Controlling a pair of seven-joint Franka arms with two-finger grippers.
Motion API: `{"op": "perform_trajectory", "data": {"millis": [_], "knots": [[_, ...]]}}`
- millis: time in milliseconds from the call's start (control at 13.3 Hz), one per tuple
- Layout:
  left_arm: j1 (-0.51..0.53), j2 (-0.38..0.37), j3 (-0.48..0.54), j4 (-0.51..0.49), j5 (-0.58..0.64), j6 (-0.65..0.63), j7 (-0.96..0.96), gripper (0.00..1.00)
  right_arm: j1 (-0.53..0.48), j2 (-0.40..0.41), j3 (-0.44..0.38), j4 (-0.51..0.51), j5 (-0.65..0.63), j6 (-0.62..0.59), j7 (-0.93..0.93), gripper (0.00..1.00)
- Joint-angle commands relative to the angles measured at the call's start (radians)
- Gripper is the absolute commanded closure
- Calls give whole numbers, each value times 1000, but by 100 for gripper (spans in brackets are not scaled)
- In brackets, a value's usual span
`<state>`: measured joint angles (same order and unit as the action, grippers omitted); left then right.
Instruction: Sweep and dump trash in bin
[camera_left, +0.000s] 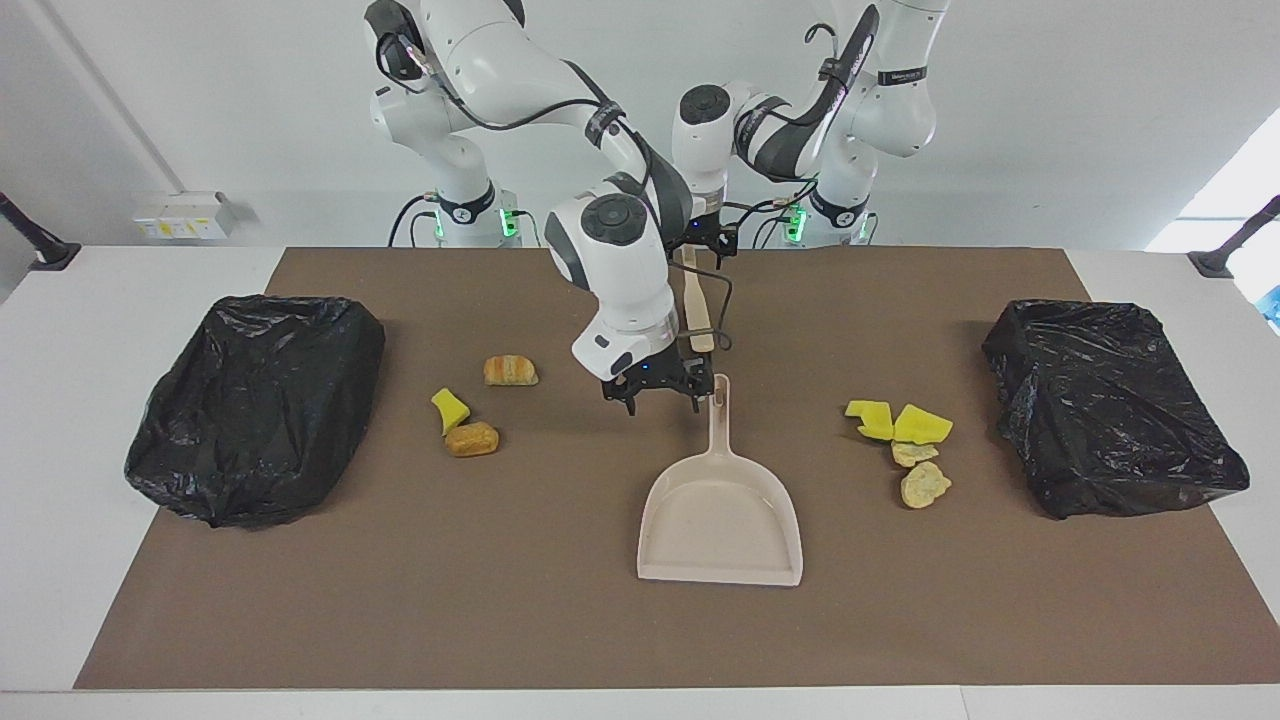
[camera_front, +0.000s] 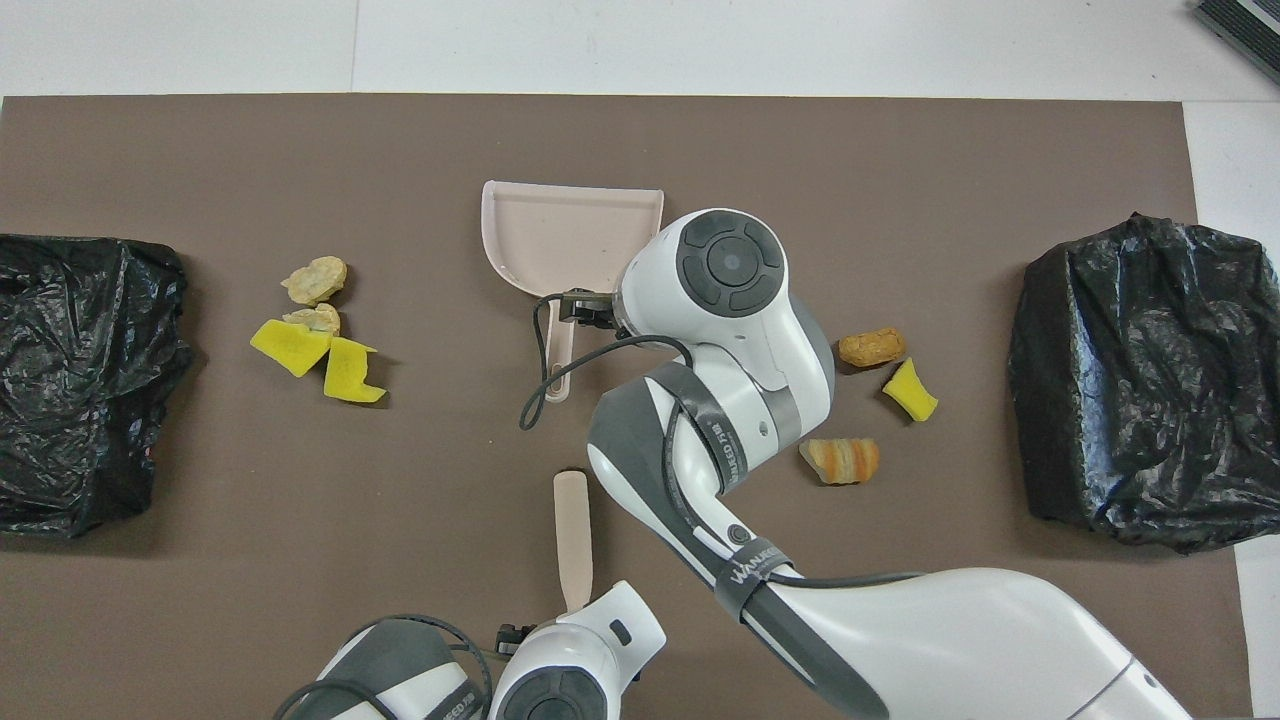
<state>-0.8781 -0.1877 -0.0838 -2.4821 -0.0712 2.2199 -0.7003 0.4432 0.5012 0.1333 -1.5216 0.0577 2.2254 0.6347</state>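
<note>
Bins: you have two black-bagged bins on the brown mat (camera_left: 560, 620), one (camera_left: 255, 405) at the edge on the right arm's end, one (camera_left: 1110, 405) at the edge on the left arm's end. You cannot see into either from these views.

Dustpan (camera_left: 722, 520): it lies mid-mat, pan mouth toward the edge farthest from the robots, handle pointing at them. You see nothing in the pan.

Trash, right arm's end: a yellow sponge chunk (camera_left: 449, 409) touches a golden-brown lump (camera_left: 472, 439); a striped bread-like lump (camera_left: 510, 370) lies a little nearer to the robots.

Trash, left arm's end: two yellow sponge chunks (camera_left: 897, 421) sit side by side, touching; two tan lumps (camera_left: 922, 475) lie just beside them, farther from the robots.

Right gripper (camera_left: 660, 395): it points down over the mat just beside where the dustpan handle meets the pan. Your fingers (camera_left: 630, 398) stand apart and carry nothing; whether they touch the handle you cannot tell.

Left gripper (camera_left: 705, 245): it sits over the mat's edge nearest the robots, at the top of the beige brush handle (camera_left: 697, 305). You cannot tell whether it is clamped on that handle.
</note>
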Motion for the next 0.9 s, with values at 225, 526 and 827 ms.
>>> {"op": "perform_trajectory", "data": {"millis": [225,526,827], "knots": [[-45,-3,18,-35,-36,23,-16,9,37,128,20,124,-9,76,94,0],[-45,-4,19,-34,-39,9,4,100,83,154,14,117,-64,71,123,1],[-32,-10,24,-17,-39,-67,18,100,88,140,17,112,-95,17,135,31]]}}
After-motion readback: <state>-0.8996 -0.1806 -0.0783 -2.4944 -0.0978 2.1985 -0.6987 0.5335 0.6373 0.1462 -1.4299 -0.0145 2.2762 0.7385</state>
